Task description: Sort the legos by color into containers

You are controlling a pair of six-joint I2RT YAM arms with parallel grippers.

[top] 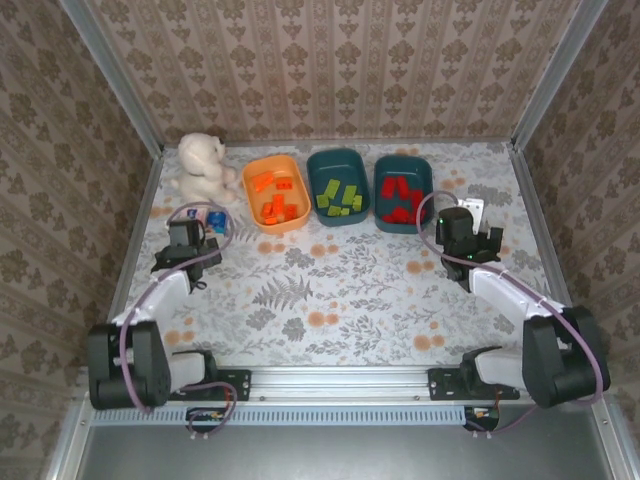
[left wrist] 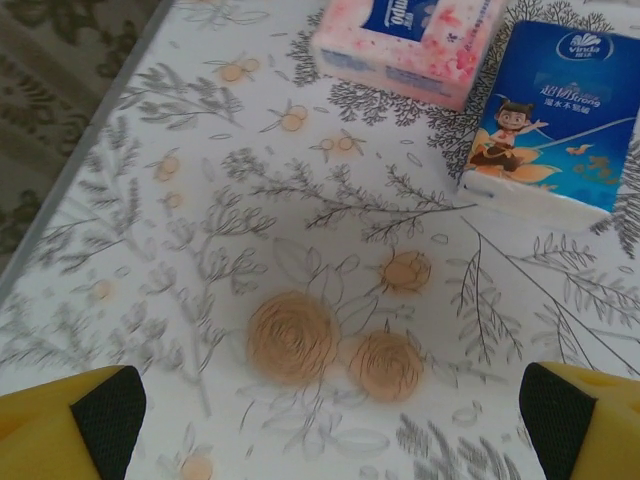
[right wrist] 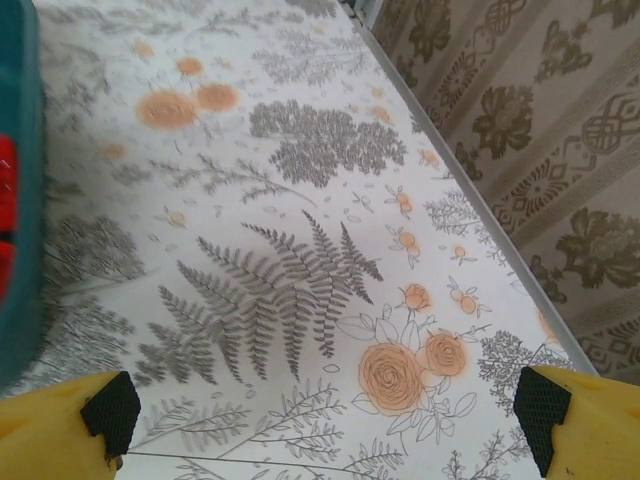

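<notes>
Three tubs stand in a row at the back of the table. The orange tub (top: 252,203) holds several orange legos (top: 277,195). The middle teal tub (top: 326,164) holds light green legos (top: 339,197), and the right teal tub (top: 384,168) holds red legos (top: 402,198). My left gripper (top: 186,232) hovers open over bare cloth at the left, its yellow fingers (left wrist: 70,425) wide apart and empty. My right gripper (top: 466,233) is open just right of the red tub (right wrist: 18,200), nothing between its fingers (right wrist: 585,420).
A white plush toy (top: 204,168) sits at the back left. A blue tissue pack (left wrist: 560,120) and a pink one (left wrist: 405,45) lie just ahead of my left gripper. Patterned walls close the table, the right one (right wrist: 520,130) beside my right gripper.
</notes>
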